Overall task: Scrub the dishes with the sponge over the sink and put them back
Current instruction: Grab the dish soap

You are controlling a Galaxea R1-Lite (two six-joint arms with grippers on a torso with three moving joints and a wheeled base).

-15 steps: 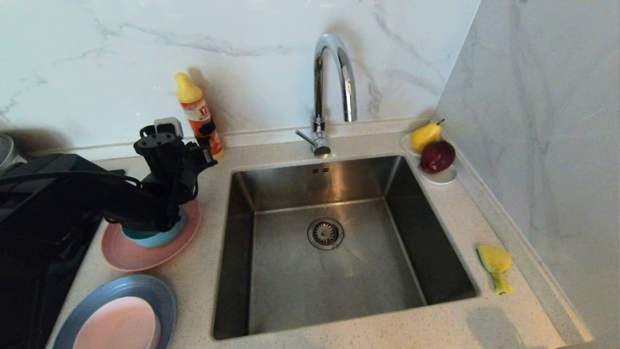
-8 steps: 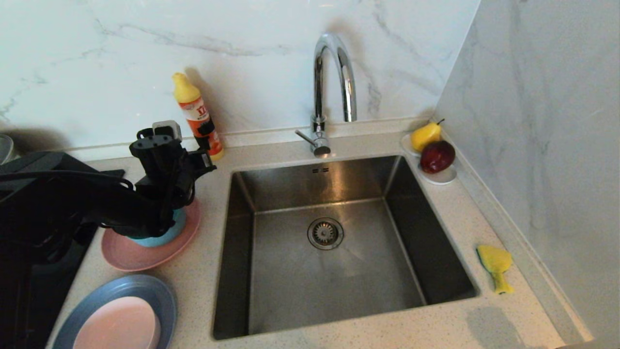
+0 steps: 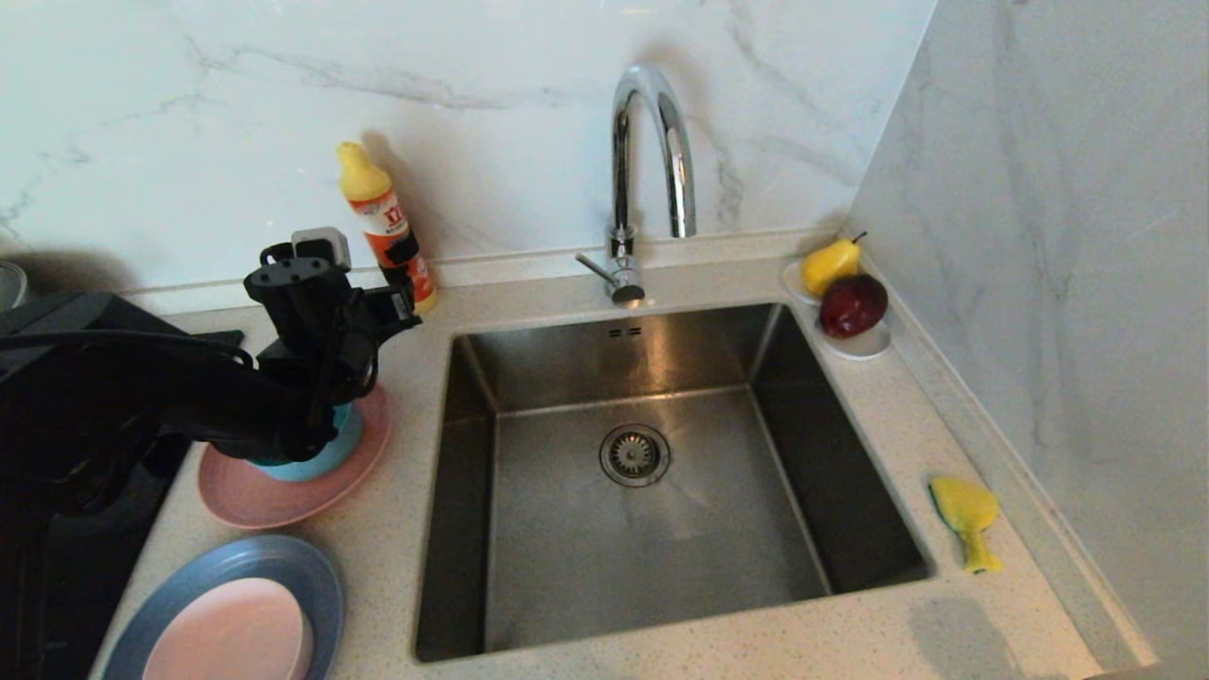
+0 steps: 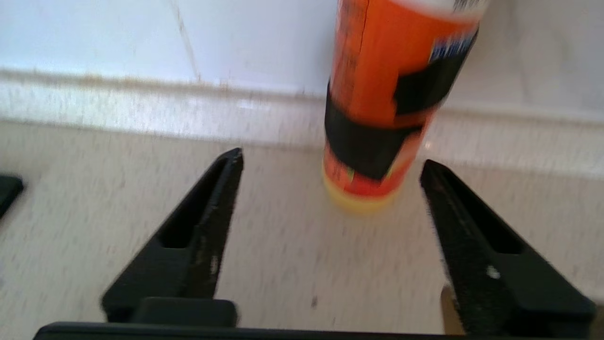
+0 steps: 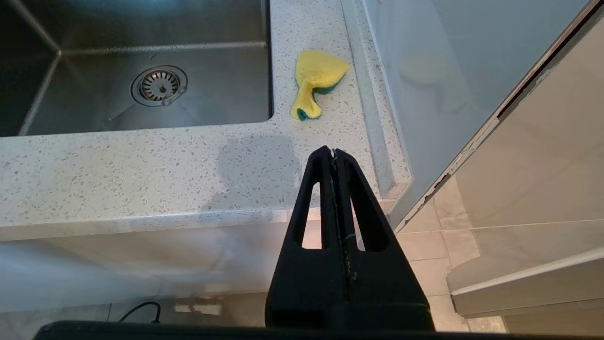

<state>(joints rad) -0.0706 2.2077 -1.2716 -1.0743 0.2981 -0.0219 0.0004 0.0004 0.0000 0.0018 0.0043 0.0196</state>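
Head view: two plates, two bowls, one sponge; left claw spread, right claw pressed together.

Bright even light, tap glare, left wrist view apparently motion-blurred.

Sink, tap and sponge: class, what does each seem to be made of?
Sink: probably brushed stainless steel; grey, with soft streaky reflections.
Tap: likely chromed metal; mirror-bright highlights along its curve.
Sponge: seemingly soft yellow foam with a green scouring layer; it lies crumpled and matte.
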